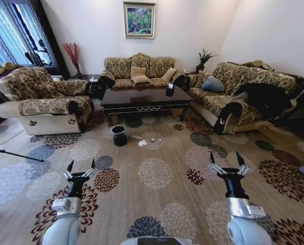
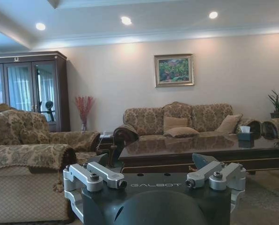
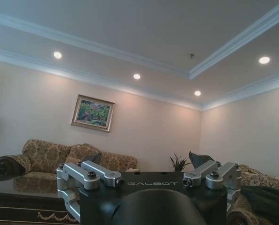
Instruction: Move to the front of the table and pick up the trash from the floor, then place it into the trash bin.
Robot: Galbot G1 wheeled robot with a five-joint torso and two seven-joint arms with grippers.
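Note:
The dark wood table [image 1: 142,100] stands across the room between the sofas; in the left wrist view the table [image 2: 200,149] lies straight ahead. On the carpet in front of it stands the small black trash bin [image 1: 119,135]. To its right lies the trash: a crumpled white paper [image 1: 142,143] and small silvery bits [image 1: 156,140]. My left gripper [image 1: 81,164] and right gripper [image 1: 225,157] are held low in front of me, both open and empty, far short of the trash. Open fingers [image 2: 202,161] also show in the wrist views.
An armchair [image 1: 42,102] stands left of the table, a sofa [image 1: 139,69] behind it and another sofa [image 1: 238,94] to its right. A black pole [image 1: 17,154] lies on the floor at left. Patterned carpet [image 1: 157,173] stretches open between me and the table.

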